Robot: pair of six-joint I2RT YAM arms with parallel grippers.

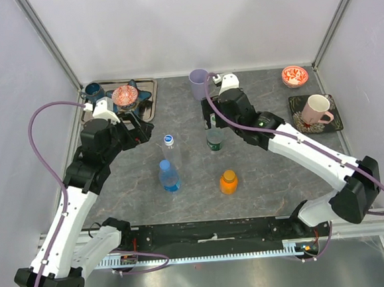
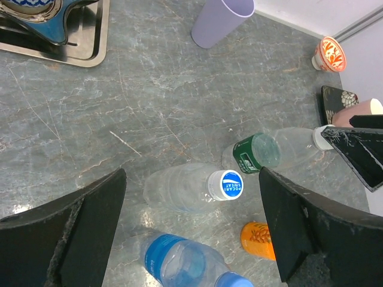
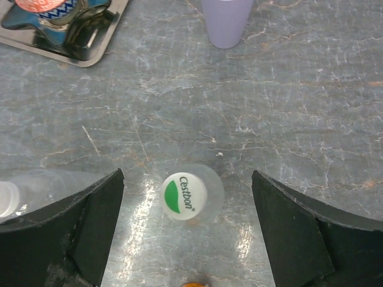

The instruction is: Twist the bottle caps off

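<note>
Bottle caps are all sitting on their bottles, which are standing upright in a loose group at the middle of the grey table. The white and green cap is showing in the right wrist view between the two fingers of the right gripper, which is hanging above it with fingers wide apart and gripping nothing. The left gripper is likewise spreading its fingers wide, empty, over the clear bottle with blue label, whose white cap is showing between them. The blue cap and the orange cap are standing nearer to the arm bases. A lilac cup is standing at the far edge.
</note>
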